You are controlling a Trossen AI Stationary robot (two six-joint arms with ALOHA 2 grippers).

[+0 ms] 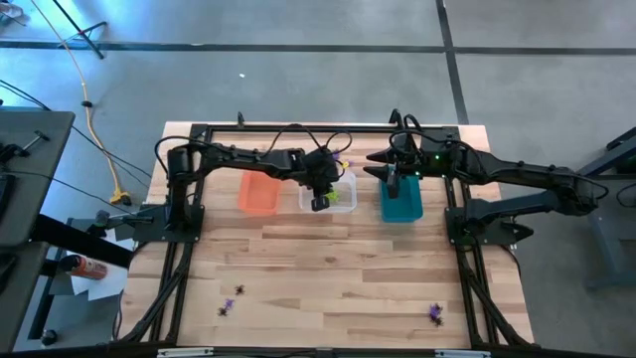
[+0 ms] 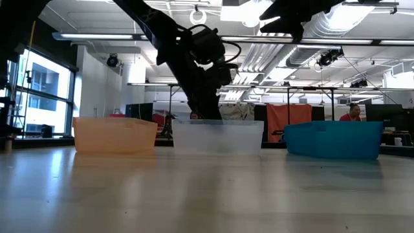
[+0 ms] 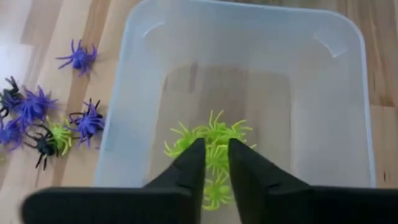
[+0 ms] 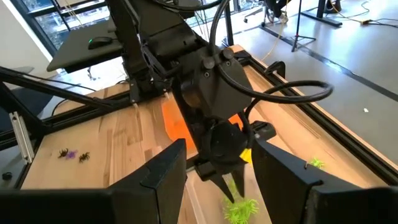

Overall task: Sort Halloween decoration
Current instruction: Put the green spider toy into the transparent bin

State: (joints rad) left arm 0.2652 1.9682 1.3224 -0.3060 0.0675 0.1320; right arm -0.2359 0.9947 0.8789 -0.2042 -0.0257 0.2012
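Two purple spiders (image 1: 234, 298) lie near the table's front edge, while farther back the left gripper (image 3: 216, 163), fingers slightly parted, hangs over lime green spiders (image 3: 211, 140) in the clear bin (image 3: 348, 81), the right gripper (image 4: 221, 165) spread apart above the teal bin (image 1: 402, 204).

spiders on table front (image 1: 338, 268), bins (image 1: 258, 193) lining rear

No readable text, labels, brands, numbers or signs on bins, table, arms or room.

Left claw (image 3: 216, 163), fingers slightly parted, above lime green spiders (image 3: 211, 138) in the clear bin (image 3: 149, 37).
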